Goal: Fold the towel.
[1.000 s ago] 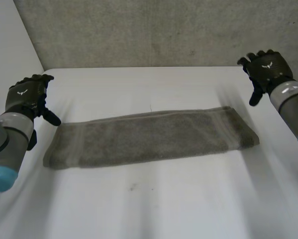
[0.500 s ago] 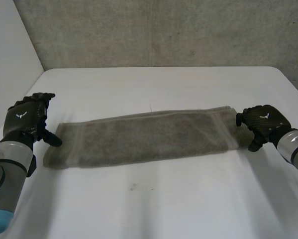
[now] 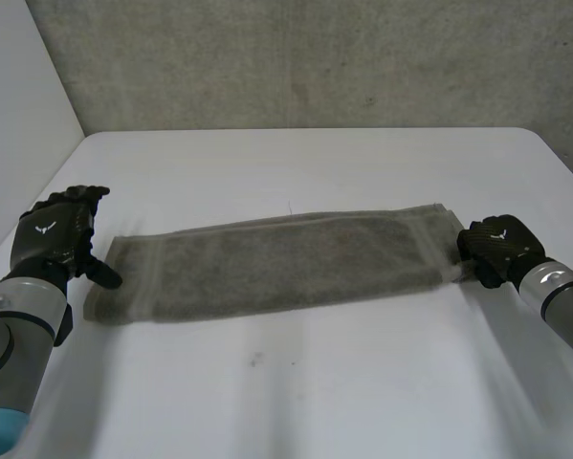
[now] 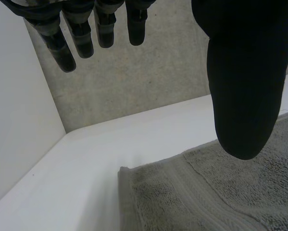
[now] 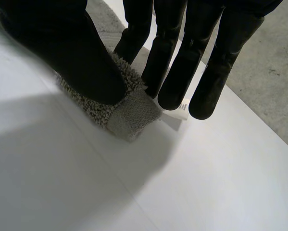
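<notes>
One towel (image 3: pixel 276 263) lies on the white table (image 3: pixel 296 392) as a long grey strip, running across it from one arm's side to the other. How many layers it holds cannot be told from above.

In the head view the right robot hand (image 3: pixel 496 251) sits at the towel's right end. Its back covers the near corner there, so the contact itself is hidden. The right wrist view shows that contact. The thumb (image 5: pixel 67 53) presses down on the thick, looped corner and the fingers (image 5: pixel 175 67) stand against the cloth's far side, so the corner is pinched between them. A small white label (image 5: pixel 175 114) pokes out by the fingertips, and most of it is hidden behind them.

The left robot hand (image 3: pixel 55 239) is at the towel's left end, just beside the far corner. From the head view it is hard to tell whether its thumb touches the cloth. The left wrist view shows the hand relaxed, with straight fingers (image 4: pixel 67 48) hanging over bare table and the thumb over the towel's woven band, gripping nothing. Whether the thumb tip rests on the cloth remains unclear. That view cuts the towel off past its corner.

There are two robot hands: one grasps the cloth and one is released. A rough grey wall (image 3: pixel 296 57) stands behind the table, and a plain white panel (image 3: pixel 18 124) stands at its left.
</notes>
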Available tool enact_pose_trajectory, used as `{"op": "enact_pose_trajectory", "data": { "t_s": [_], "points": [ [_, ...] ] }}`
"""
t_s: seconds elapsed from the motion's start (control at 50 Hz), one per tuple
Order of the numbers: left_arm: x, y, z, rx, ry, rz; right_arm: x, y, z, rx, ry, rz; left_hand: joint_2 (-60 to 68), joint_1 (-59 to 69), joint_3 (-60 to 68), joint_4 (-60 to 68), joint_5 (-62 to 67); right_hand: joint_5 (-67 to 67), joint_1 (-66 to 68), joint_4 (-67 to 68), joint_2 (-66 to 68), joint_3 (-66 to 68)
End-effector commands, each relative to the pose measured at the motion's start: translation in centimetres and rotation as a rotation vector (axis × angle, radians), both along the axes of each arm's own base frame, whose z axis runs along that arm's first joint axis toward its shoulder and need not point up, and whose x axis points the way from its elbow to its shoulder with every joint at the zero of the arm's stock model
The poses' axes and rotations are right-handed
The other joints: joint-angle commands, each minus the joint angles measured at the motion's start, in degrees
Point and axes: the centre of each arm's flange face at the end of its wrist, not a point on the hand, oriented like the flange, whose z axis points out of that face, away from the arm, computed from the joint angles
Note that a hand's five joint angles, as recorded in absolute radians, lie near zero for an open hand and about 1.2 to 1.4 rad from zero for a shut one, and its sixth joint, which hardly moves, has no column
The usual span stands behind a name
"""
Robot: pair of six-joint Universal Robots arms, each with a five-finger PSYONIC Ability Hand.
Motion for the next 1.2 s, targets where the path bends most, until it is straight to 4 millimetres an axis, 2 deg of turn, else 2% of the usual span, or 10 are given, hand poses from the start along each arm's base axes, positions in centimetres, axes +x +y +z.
{"op": "enact_pose_trajectory", "data": {
  "t_s": [0.02, 0.14, 0.34, 0.52, 0.74, 0.78, 0.8, 0.94, 1.1, 1.2],
  "points": [
    [0.1, 0.1, -0.1, 0.004, -0.001, 0.001, -1.5, -0.8, 0.0, 0.001, 0.012, -0.041, 0.53, -0.14, 0.41, 0.29, -1.69, 13.11, 3.01, 12.41, 12.71, 12.47],
    [0.1, 0.2, -0.2, 0.01, -0.002, 0.001, -4.4, -1.5, 0.7, 0.023, 0.011, -0.122, 0.53, -0.14, 0.41, 0.29, -1.69, 13.11, 3.01, 12.41, 12.71, 12.47],
    [0.0, 0.3, -0.2, 0.007, -0.003, -0.002, -13.6, -1.5, 4.2, 0.095, 0.085, -0.326, 0.53, -0.14, 0.41, 0.29, -1.69, 13.11, 3.01, 12.41, 12.71, 12.47],
    [0.0, 0.5, -0.1, 0.007, -0.003, -0.003, -14.1, -2.0, 7.3, -0.002, 0.121, -0.352, 0.53, -0.14, 0.41, 0.29, -1.69, 13.11, 3.01, 12.41, 12.71, 12.47],
    [0.0, 0.5, 0.0, 0.004, -0.002, -0.003, 1.9, 0.9, 12.6, -0.14, -0.027, -0.016, 0.53, -0.14, 0.41, 0.29, -1.69, 13.11, 3.01, 12.41, 12.71, 12.47],
    [0.0, 0.5, 0.0, 0.004, -0.002, -0.003, 8.4, 3.4, 12.7, -0.174, -0.046, 0.124, 0.53, -0.14, 0.41, 0.29, -1.69, 13.11, 3.01, 12.41, 12.71, 12.47],
    [0.0, 0.5, 0.0, 0.004, -0.002, -0.003, 8.5, 3.4, 12.7, -0.174, -0.046, 0.125, 0.53, -0.14, 0.41, 0.29, -1.69, 13.11, 3.01, 12.41, 12.71, 12.47],
    [0.0, 0.6, -0.2, 0.008, -0.004, -0.004, 21.0, 12.0, 9.5, -0.163, -0.059, 0.449, 0.53, -0.14, 0.41, 0.29, -1.69, 13.11, 3.01, 12.41, 12.71, 12.47],
    [0.0, 0.5, -0.3, 0.004, -0.008, -0.004, 26.2, 18.3, 3.6, -0.067, -0.019, 0.644, 0.53, -0.14, 0.41, 0.29, -1.69, 13.11, 3.01, 12.41, 12.71, 12.47],
    [-0.1, 0.6, -0.6, 0.011, -0.013, -0.009, 26.7, 19.1, 2.7, -0.048, -0.021, 0.663, 0.53, -0.14, 0.41, 0.29, -1.69, 13.11, 3.01, 12.41, 12.71, 12.47]
  ]
}}
